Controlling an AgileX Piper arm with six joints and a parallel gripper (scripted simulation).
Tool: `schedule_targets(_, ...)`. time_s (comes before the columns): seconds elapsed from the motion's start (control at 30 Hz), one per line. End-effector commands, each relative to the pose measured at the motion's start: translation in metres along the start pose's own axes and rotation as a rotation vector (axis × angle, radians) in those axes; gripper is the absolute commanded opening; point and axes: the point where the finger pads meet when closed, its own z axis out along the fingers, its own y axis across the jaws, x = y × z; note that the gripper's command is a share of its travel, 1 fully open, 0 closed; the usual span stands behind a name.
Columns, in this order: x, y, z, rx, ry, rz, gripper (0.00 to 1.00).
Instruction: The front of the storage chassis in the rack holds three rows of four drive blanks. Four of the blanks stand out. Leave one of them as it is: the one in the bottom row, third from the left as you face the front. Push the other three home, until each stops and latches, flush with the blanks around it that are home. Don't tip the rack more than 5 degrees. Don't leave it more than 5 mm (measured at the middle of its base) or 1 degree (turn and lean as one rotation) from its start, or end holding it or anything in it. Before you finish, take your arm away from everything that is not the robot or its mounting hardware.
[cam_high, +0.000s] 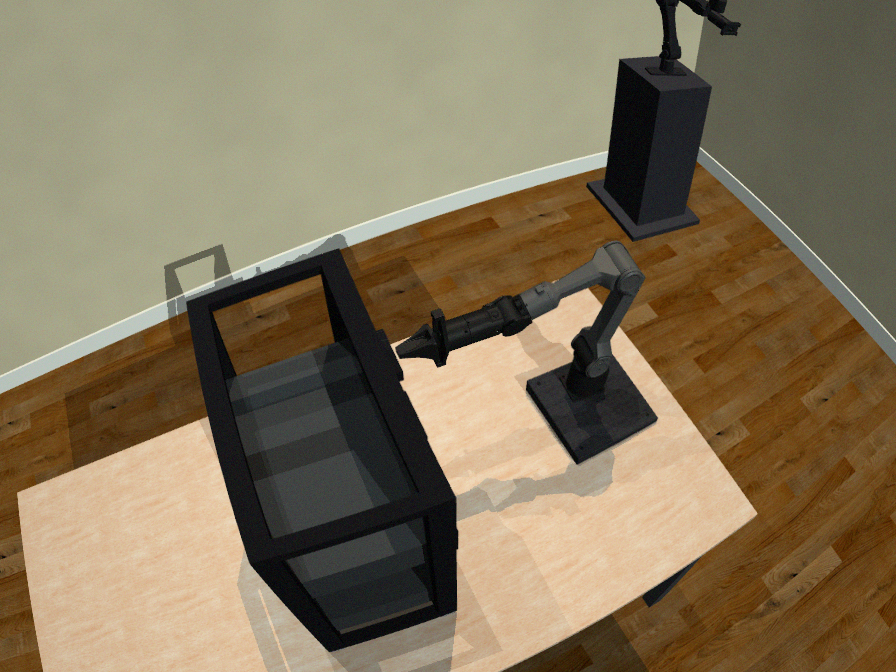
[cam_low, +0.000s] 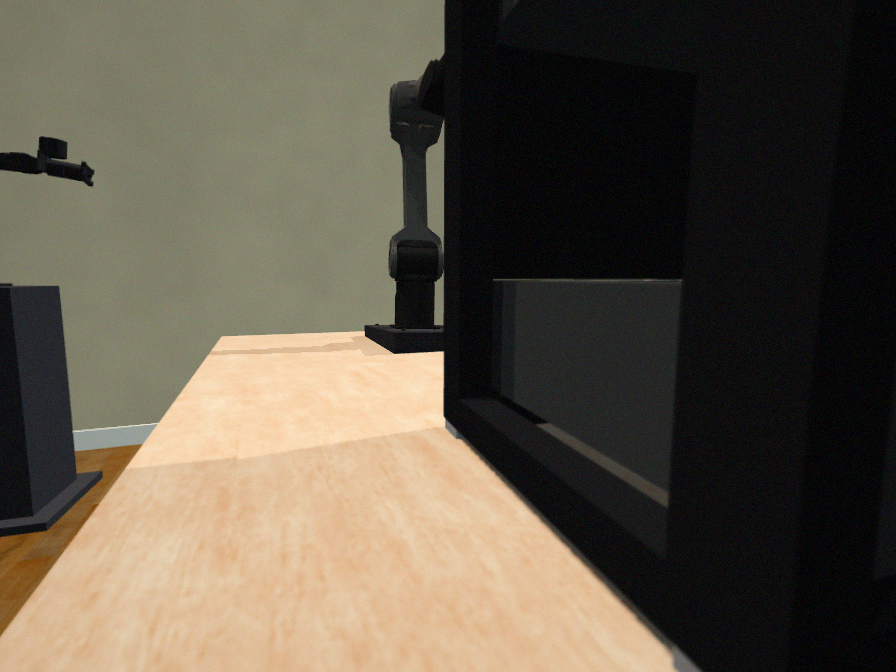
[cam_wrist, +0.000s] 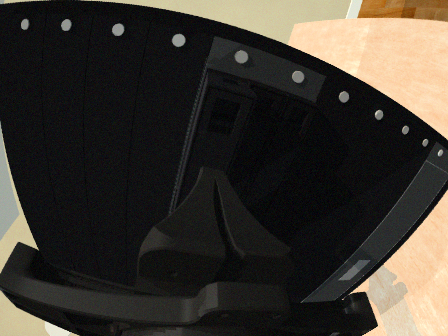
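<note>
Protruding blank (cam_high: 391, 354) blocks closed gripper (cam_high: 406, 347) ahead.

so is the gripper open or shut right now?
Shut, holding nothing. In the wrist view the gripper has its fingers pressed together into one wedge, aimed at the rack front; the top view shows the same closed point.

Arm (cam_high: 571, 283) stretched forward, elbow high; claw (cam_high: 406, 347) shut, empty.
</note>
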Motion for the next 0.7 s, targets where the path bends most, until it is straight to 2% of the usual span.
schedule_targets(0.0, 0.0007, 0.0030, -0.0002, -0.004, 0.001, -0.001, 0.00)
schedule_targets(0.67, 0.0008, 0.0036, 0.0019, -0.004, 0.001, -0.001, 0.00)
